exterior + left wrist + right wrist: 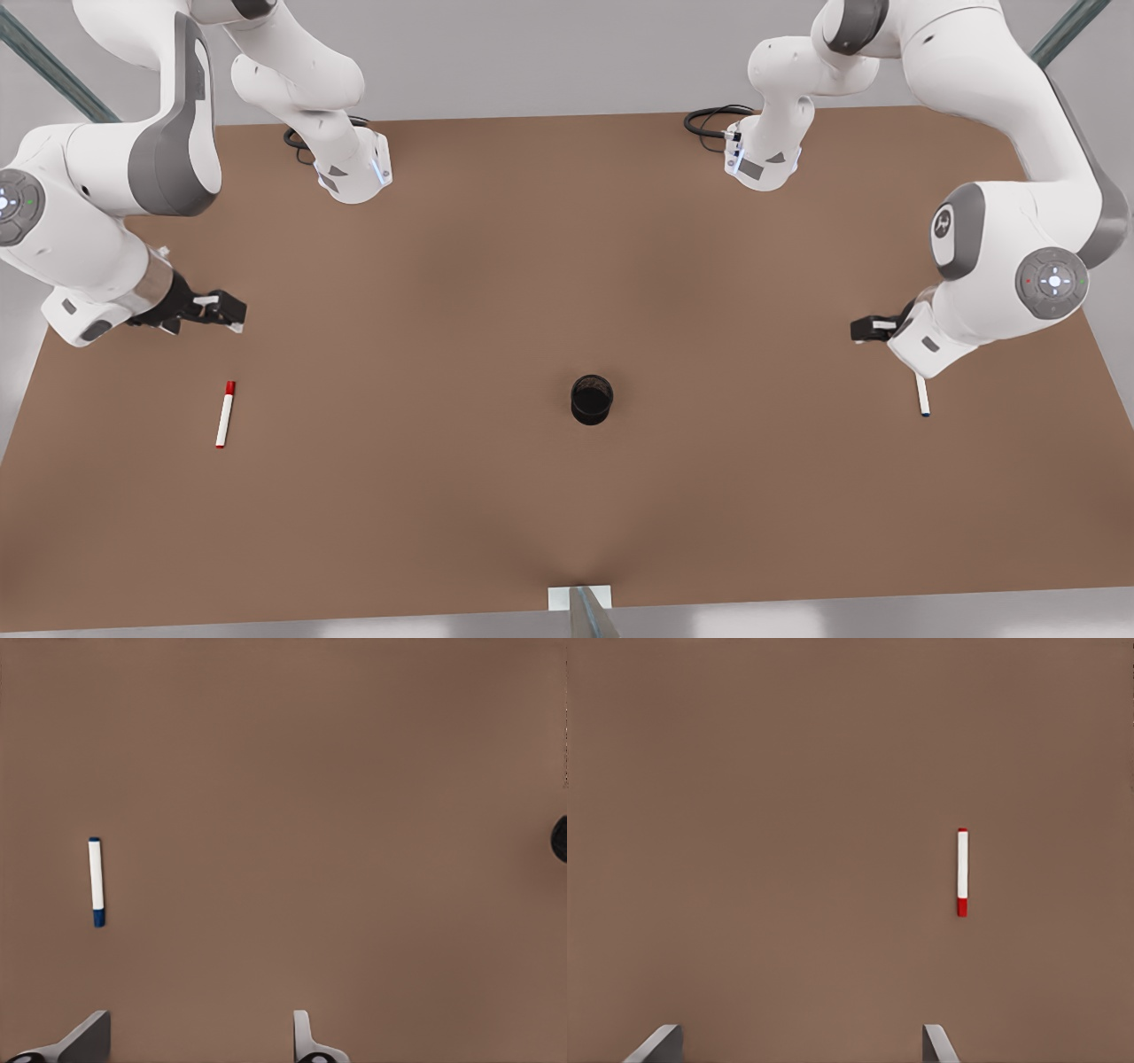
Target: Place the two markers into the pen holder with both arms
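We're right at the approach stage here, neither pen picked up. The thin white marker with the red cap (225, 415) lies flat on the brown table (567, 496) towards the front view's left, and the thin white marker with the dark blue cap (922, 395) lies flat over on the front view's right, partly tucked under the arm there. Between them, well apart from both, stands the small black round pen holder (592, 399), upright and with nothing sticking out of it. The right gripper (221, 308), the one at the front view's left, hangs near the red-capped marker but clear of it, fingers spread wide and empty; its wrist camera sees that marker (962, 872) ahead of the fingertips (656, 1045). The left gripper (873, 328), at the front view's right, sits just beside the blue-capped marker, and its wrist view has the marker (96, 881) off to one side of the parted fingers (303, 1036), so it's released too, with the pen holder (560, 838) peeking in at the frame edge. Both arms are bent low over the table. Next up, I'd say, each gripper needs to centre over its marker, line its fingers across the barrel, then drop and close.
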